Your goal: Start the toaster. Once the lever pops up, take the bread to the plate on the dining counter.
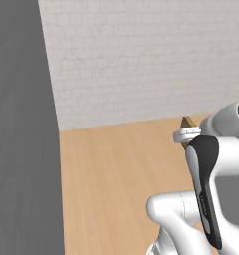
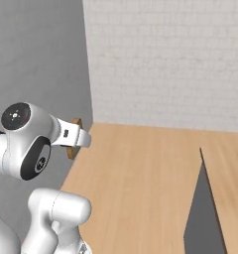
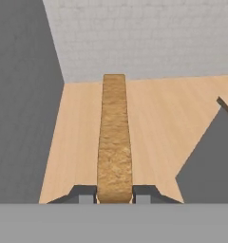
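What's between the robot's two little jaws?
The bread, seen edge-on in the hand view. The gripper is pinched shut on its near end, over the light wood floor.

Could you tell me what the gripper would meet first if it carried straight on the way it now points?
The gripper, shut on the tan, brown-crusted bread slice, points over the light-wood floor toward the white brick wall. Nothing stands between; probably the wall first, though depth is unclear.

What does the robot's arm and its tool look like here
The arm is glossy white with rounded links, a long black panel along one link and dark round joint caps, one with small white marks. The tool ends in two small dark grey square fingertips.
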